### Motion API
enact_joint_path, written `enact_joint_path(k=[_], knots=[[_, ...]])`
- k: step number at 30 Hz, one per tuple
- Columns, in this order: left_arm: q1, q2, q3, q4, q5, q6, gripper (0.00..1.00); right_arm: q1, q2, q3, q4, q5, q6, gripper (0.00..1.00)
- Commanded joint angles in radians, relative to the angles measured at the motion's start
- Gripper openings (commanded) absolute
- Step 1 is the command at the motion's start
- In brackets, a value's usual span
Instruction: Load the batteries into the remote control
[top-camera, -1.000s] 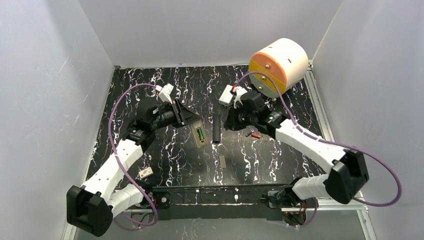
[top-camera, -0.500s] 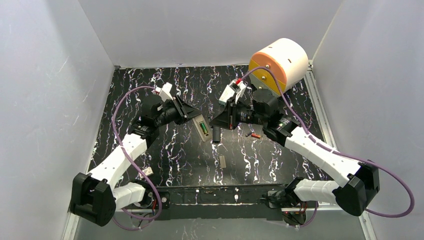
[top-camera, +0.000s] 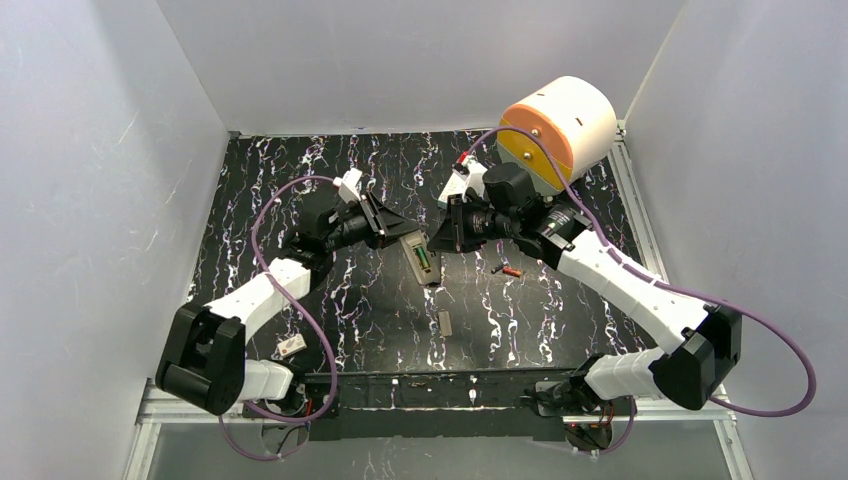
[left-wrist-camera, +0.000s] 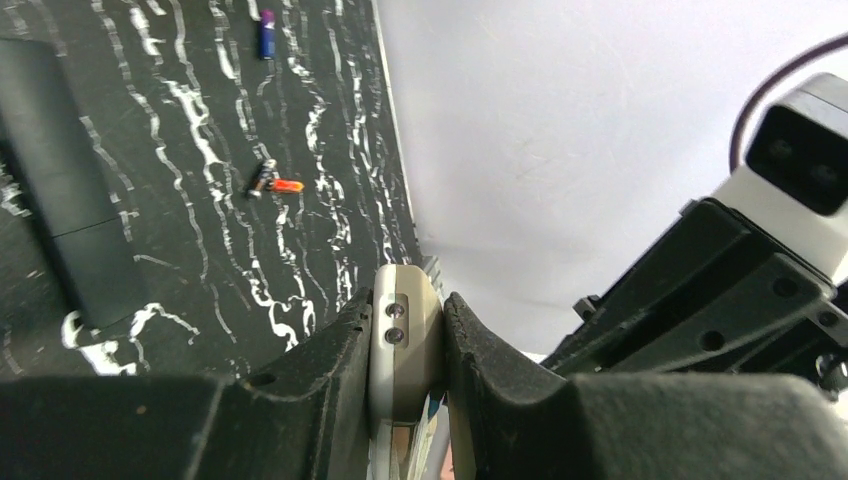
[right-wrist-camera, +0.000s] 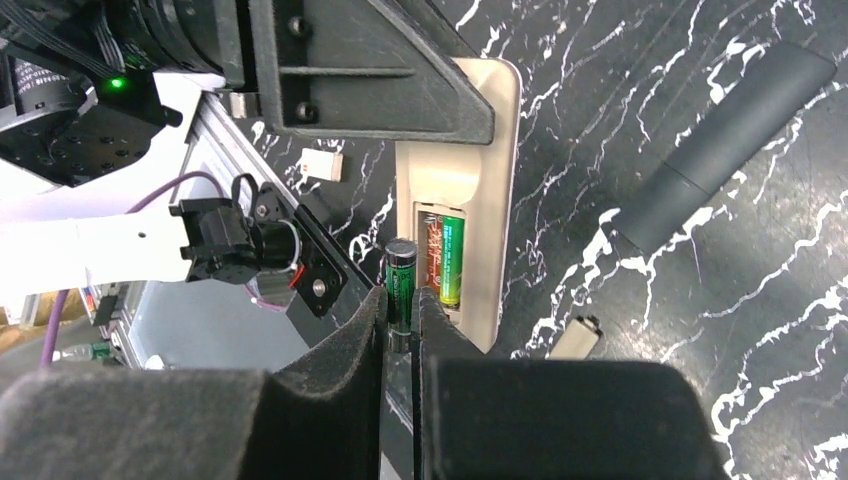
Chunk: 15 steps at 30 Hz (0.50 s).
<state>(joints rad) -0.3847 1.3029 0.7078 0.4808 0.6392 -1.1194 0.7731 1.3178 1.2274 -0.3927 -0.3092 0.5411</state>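
Note:
My left gripper (top-camera: 397, 232) is shut on the remote control (top-camera: 421, 262) and holds it above the table, beige back up. In the left wrist view its end (left-wrist-camera: 405, 340) sits clamped between the jaws. The open bay holds one green battery (right-wrist-camera: 452, 258). My right gripper (right-wrist-camera: 401, 312) is shut on a dark green battery (right-wrist-camera: 401, 280), upright beside the bay's empty slot. In the top view the right gripper (top-camera: 437, 244) is right next to the remote. Two loose batteries, red and dark (top-camera: 508, 270), lie on the table.
A long black bar (right-wrist-camera: 715, 150) lies on the marbled table. A small beige bay cover (top-camera: 445, 322) lies nearer the front. A white box with a red mark (top-camera: 291, 347) is front left. A big orange-and-white cylinder (top-camera: 558, 128) stands at the back right.
My left arm carried the remote rightward toward the middle. My right gripper lifted from beside the black bar and moved left, up against the remote's bay.

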Motion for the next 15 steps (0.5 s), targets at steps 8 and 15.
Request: enact_joint_path(k=[8,15], knots=[[-0.039,0.03,0.019,0.186,0.089,-0.035,0.0,0.017,0.029,0.084,-0.148,0.014,-0.043,0.18],[-0.042,0.035,0.004,0.202,0.08,-0.05,0.0,0.031,0.043,0.082,-0.146,0.016,-0.033,0.19]])
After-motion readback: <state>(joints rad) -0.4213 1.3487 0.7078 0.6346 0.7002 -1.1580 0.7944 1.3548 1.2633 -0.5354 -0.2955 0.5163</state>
